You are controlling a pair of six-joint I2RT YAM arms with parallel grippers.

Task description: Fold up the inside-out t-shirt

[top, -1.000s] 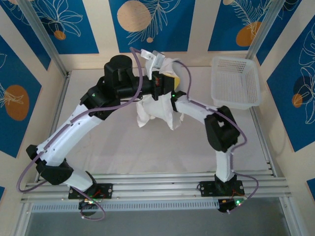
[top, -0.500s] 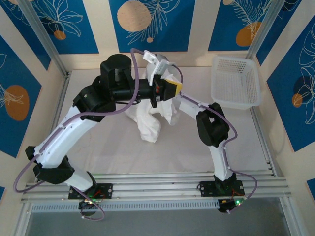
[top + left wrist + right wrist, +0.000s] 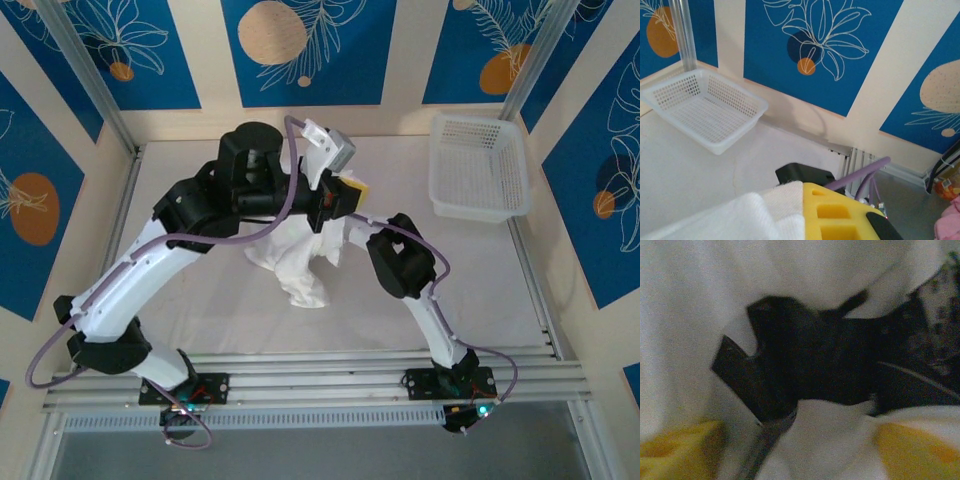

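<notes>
Cloth hangs in a bunch from the left gripper [image 3: 345,192], well to the left of the basket [image 3: 478,170]. That cloth is the t-shirt [image 3: 298,262], white and all crumpled. Its low end droops down to the table [image 3: 480,290], on the side away from the basket.

The left gripper is pinched tight on the top of the t-shirt. In the left wrist view the white cloth sits right against its yellow finger [image 3: 835,215], and the basket stands further off behind it.

The right gripper [image 3: 795,452] is well below the left one, down at the table in the low end of the t-shirt. Its two yellow fingers [image 3: 912,450] stand apart, and white cloth lies between them and all around them. That view is blurry, so I cannot tell if the fingers press on the cloth.
</notes>
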